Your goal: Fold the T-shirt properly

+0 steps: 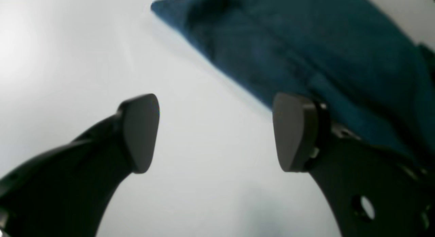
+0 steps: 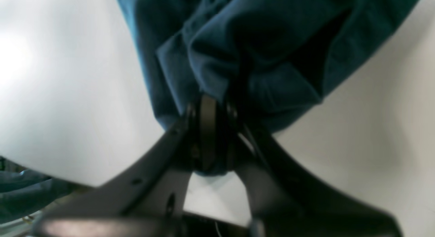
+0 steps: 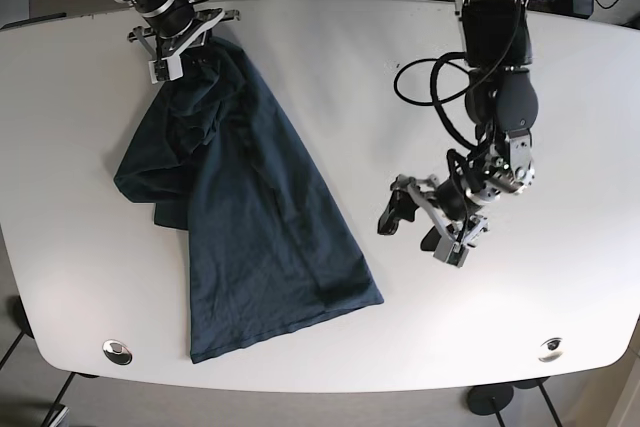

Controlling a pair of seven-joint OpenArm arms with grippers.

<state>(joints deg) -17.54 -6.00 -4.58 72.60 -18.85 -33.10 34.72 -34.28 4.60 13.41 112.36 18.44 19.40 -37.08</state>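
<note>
A dark teal T-shirt (image 3: pixel 250 217) lies stretched across the left half of the white table (image 3: pixel 330 67), its hem toward the front edge. My right gripper (image 3: pixel 170 59) is shut on a bunched fold of the T-shirt at its far end; in the right wrist view the gripper (image 2: pixel 212 128) pinches the cloth (image 2: pixel 255 53). My left gripper (image 3: pixel 415 229) is open and empty above bare table to the right of the shirt. In the left wrist view the gripper (image 1: pixel 217 131) has its fingers wide apart, with the shirt's edge (image 1: pixel 306 53) beyond the right one.
The table's front edge has two round metal fittings (image 3: pixel 117 351) (image 3: pixel 549 348). Black cables (image 3: pixel 430 87) hang along the left arm. Equipment clutter sits behind the table's far edge.
</note>
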